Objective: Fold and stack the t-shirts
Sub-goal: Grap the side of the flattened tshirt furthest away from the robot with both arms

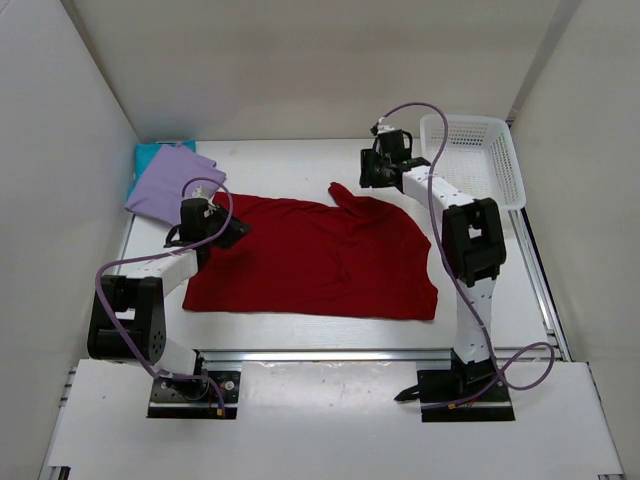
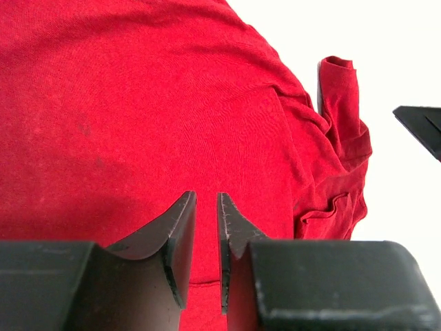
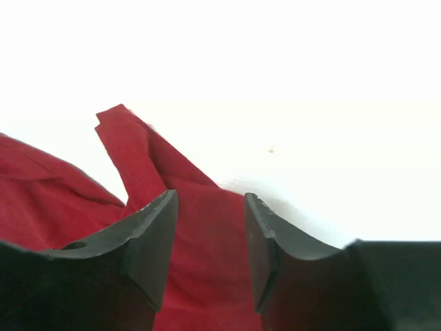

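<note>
While the plain red cloth t-shirt (image 1: pixel 320 260) lies flat mid-bench, the left gripper (image 2: pixel 207 224) hovers nearly pressed together; the right gripper (image 3: pixel 210 227), spread, hangs over its far-edge sleeve (image 3: pixel 127 148).

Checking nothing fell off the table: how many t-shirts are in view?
3. The red t-shirt lies spread in the centre; the lavender t-shirt sits folded at the far left, on the teal t-shirt, mostly hidden beneath it.

Robot lab cell: white table (image 1: pixel 280 165) inside white walls (image 1: pixel 300 70), aluminium rail (image 1: pixel 320 355) along its near edge.
</note>
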